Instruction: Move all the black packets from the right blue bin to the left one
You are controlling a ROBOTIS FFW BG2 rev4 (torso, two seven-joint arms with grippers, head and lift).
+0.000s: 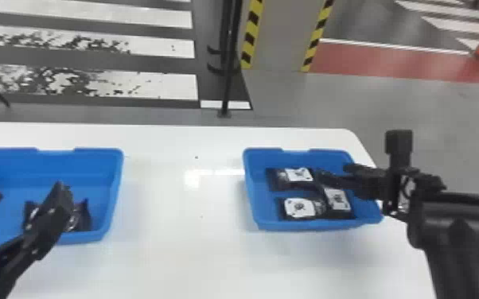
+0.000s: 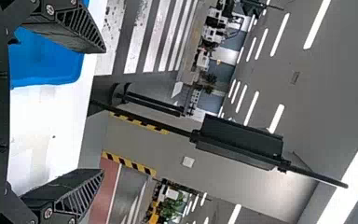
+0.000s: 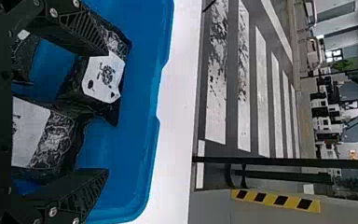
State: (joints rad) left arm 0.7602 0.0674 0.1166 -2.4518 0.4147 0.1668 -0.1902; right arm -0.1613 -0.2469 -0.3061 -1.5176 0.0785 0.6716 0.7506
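Pale stripes point(image 1: 151, 47) mark the dark floor beyond the white worktop point(image 1: 179, 206). Over the right blue bin point(image 1: 252, 195), the right hand point(image 1: 332, 171) has its fingers spread with nothing between the tips. Three black packets with white labels lie in that bin: one on the far side point(image 1: 300, 175), one nearer point(image 1: 299, 207), one toward the right point(image 1: 336, 199). Well apart, the left hand point(image 1: 28, 189) gapes empty at the left blue bin point(image 1: 109, 195), its finger partly hiding dark packaging point(image 1: 84, 214) inside; how many packets, I cannot tell.
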